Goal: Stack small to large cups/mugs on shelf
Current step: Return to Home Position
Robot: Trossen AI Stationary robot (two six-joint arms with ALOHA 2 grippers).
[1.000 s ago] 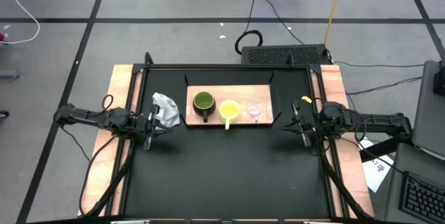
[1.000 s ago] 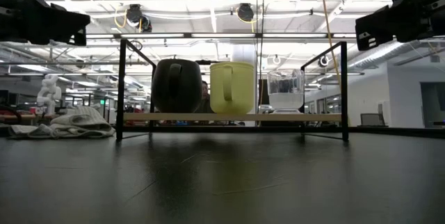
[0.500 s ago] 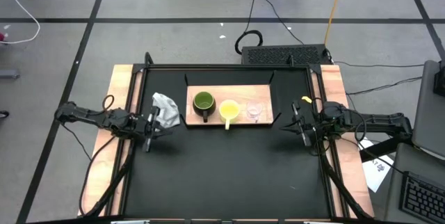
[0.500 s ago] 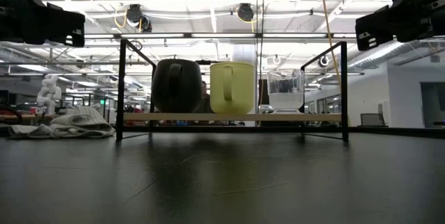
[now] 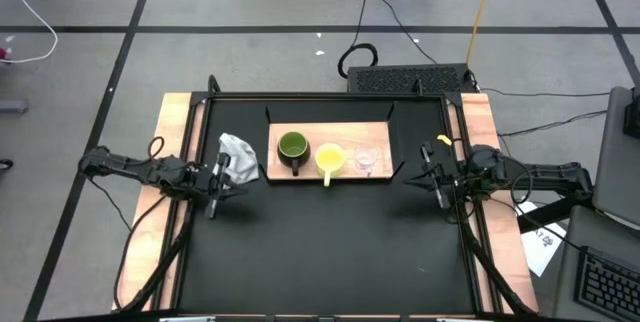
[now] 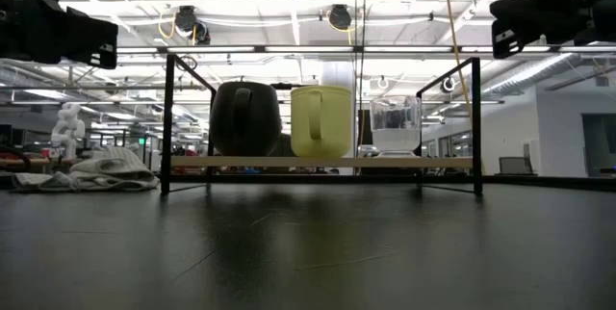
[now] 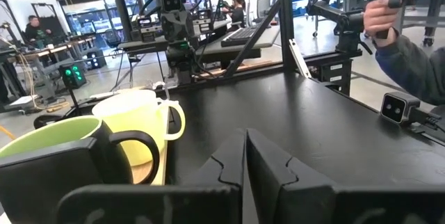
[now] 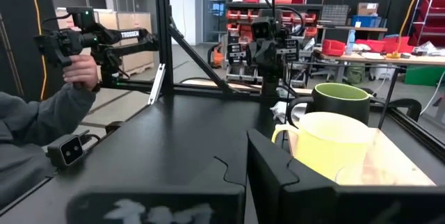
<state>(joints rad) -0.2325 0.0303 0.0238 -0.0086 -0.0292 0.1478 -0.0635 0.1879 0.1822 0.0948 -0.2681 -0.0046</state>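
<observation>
On the shelf (image 5: 380, 134) at the back of the table, all three vessels stand in one row: green mug (image 5: 291, 146), then yellow mug (image 5: 330, 157), then glass cup (image 5: 366, 159), running large to small from the left side to the right. That row's long axis points straight from one gripper to the other.

The left gripper (image 5: 222, 180) hangs just off the shelf's left end, beside the cloth (image 5: 238, 156), with the green mug its nearest neighbour. The right gripper (image 5: 428, 177) hangs off the right end, nearest the glass cup. Both wrist views show the fingers pressed together on nothing, so both are empty.

Here's what matters now: each gripper faces inward, with the mugs ahead of it and the table's edge behind. The job looks done, and going home should mean pulling outward, away from the shelf. The left arm looks to have the tighter spot, with the cloth so near.
</observation>
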